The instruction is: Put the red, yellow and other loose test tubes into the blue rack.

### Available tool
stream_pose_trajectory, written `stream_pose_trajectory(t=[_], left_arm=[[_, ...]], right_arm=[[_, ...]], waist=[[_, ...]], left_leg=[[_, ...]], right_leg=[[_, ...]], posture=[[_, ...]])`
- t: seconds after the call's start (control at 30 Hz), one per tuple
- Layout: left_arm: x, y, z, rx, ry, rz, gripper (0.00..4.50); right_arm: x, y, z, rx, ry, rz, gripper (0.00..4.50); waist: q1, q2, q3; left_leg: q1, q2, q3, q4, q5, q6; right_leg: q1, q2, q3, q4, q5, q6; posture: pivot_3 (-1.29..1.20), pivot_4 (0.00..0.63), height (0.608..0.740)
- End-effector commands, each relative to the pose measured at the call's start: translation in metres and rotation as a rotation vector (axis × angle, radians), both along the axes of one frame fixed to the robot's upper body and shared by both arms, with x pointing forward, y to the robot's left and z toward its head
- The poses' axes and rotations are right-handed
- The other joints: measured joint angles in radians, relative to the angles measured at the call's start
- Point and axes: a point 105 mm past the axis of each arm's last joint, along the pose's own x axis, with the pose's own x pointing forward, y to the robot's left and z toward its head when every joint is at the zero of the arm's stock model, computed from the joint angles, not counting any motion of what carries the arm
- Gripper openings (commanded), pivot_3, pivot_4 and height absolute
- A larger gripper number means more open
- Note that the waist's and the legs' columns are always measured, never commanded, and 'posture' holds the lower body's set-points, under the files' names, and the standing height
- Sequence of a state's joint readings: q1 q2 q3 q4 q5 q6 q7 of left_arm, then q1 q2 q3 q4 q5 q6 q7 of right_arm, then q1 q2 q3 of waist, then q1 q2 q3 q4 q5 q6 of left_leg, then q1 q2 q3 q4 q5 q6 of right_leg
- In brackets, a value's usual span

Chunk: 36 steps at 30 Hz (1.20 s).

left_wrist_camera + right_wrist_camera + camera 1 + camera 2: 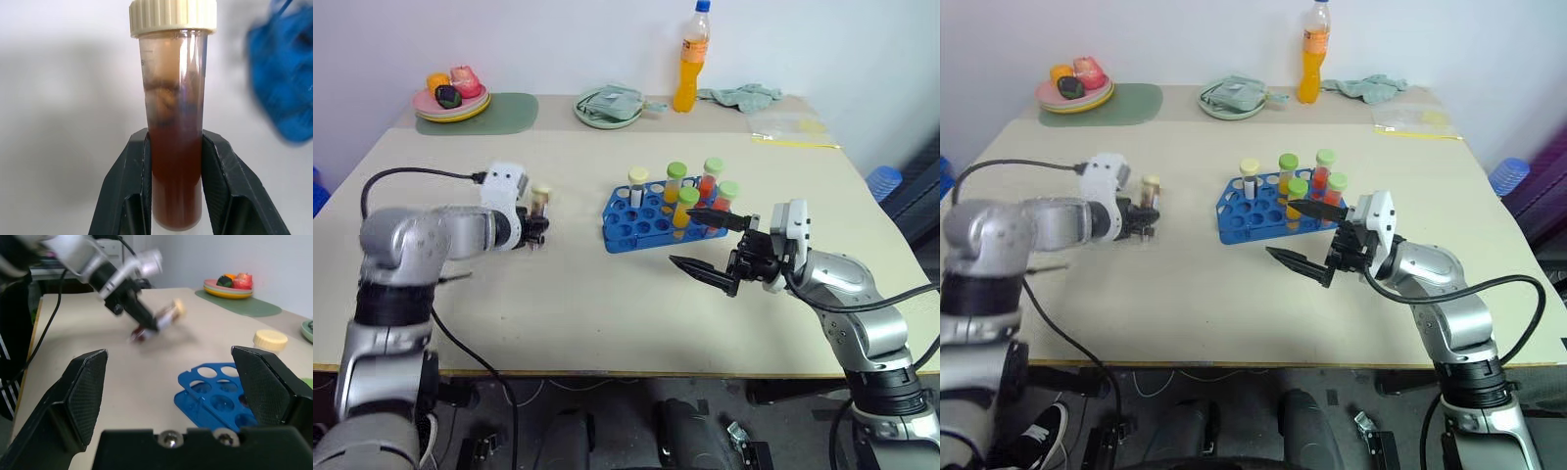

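Tube [175, 147] of dark brown liquid, cream-capped, sits pinched between the two black fingers of the left pincer [537, 233], cap upward, the fingers pressing on its lower half. It hangs above the bare desk [578, 313], towards the desk's left side and well apart from the blue rack [641, 223], which stands near the middle of the desk. Five capped tubes already stand in the rack, crowded along its far and right rows; the holes nearest the left pincer and along the left part of the near edge look free.

The step in hand appears to be carrying this brown tube across to the rack and seating it. To do it well, the left arm should keep the tube upright, with its rounded bottom clear of the rack's top, until it is centred over a free hole on the rack's near-left side. That choice avoids brushing the caps of the standing tubes. The descent should then be straight down, and the fingers should part only once the tube is guided by the hole.

The right pincer [712, 250] hovers just beside the rack's right end with its fingers spread wide and nothing between them; it ought to hold clear, since a nudge could slide the light rack.
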State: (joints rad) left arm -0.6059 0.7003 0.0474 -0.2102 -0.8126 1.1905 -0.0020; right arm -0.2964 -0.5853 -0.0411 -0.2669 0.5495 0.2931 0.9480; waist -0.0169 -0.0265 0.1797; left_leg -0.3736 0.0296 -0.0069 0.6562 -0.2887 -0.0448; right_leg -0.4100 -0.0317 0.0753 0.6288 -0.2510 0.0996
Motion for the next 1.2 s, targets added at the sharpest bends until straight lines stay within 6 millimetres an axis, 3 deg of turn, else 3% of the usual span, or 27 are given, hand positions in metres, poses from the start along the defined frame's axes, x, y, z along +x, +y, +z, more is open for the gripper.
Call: stream_pose_trajectory(t=[0.03, 0.2, 0.3, 0.43, 0.6, 0.8, 1.2], left_arm=[[-0.008, -0.016, 0.035, -0.023, -0.337, -0.083, 0.82], [-0.026, -0.053, 0.033, -0.031, -0.613, -0.314, 0.82], [-0.022, -0.068, 0.032, 0.026, -0.74, -0.416, 0.82], [-0.001, -0.088, 0.035, 0.05, -0.856, -0.467, 0.82], [0.018, -0.113, 0.022, 0.11, -0.911, -0.509, 0.82], [0.015, -0.146, 0.002, 0.092, -0.923, -0.608, 0.82], [0.016, -0.168, -0.017, 0.073, -0.927, -0.621, 0.82]], right_arm=[[-0.003, 0.0, 0.014, 0.015, -0.06, -0.012, 4.5], [-0.002, 0.007, 0.02, 0.024, -0.07, -0.024, 4.5], [0.0, 0.009, 0.023, 0.018, -0.075, -0.03, 4.5], [0.006, 0.005, 0.027, -0.029, -0.104, -0.057, 4.5], [0.003, 0.005, 0.03, -0.02, -0.102, -0.066, 4.5], [0.001, -0.001, 0.028, -0.024, -0.099, -0.098, 4.5], [-0.001, -0.014, 0.022, -0.032, -0.093, -0.146, 4.5]], waist=[[0.003, 0.0, 0.0], [0.008, -0.001, -0.001], [0.007, 0.0, -0.001], [0.008, 0.0, -0.001], [0.003, 0.0, -0.001], [0.005, 0.0, -0.001], [0.005, 0.0, -0.001]], left_leg=[[0.0, 0.0, 0.0, -0.001, 0.0, -0.001], [-0.001, -0.001, 0.0, -0.001, 0.001, 0.0], [-0.001, -0.001, 0.001, -0.001, 0.001, 0.0], [-0.001, -0.001, 0.0, -0.001, 0.001, 0.001], [-0.002, -0.001, 0.0, 0.002, -0.002, 0.005], [-0.002, 0.0, 0.0, 0.002, -0.003, 0.007], [-0.002, 0.0, 0.0, 0.004, -0.003, 0.007]], right_leg=[[0.0, 0.0, 0.0, -0.001, 0.0, -0.001], [0.001, 0.0, 0.0, -0.005, 0.0, -0.002], [0.001, 0.0, 0.001, -0.005, 0.0, -0.002], [0.002, 0.002, 0.0, -0.006, 0.0, -0.001], [0.002, 0.003, 0.0, -0.006, 0.002, 0.003], [0.002, 0.003, 0.0, -0.006, 0.003, 0.005], [0.003, 0.003, 0.0, -0.004, 0.003, 0.005]], posture=[[0.0, 0.15, 0.74], [0.0, 0.15, 0.74], [0.0, 0.15, 0.74], [0.0, 0.15, 0.74], [0.0, 0.15, 0.74], [0.0, 0.15, 0.74], [0.0, 0.15, 0.74]])
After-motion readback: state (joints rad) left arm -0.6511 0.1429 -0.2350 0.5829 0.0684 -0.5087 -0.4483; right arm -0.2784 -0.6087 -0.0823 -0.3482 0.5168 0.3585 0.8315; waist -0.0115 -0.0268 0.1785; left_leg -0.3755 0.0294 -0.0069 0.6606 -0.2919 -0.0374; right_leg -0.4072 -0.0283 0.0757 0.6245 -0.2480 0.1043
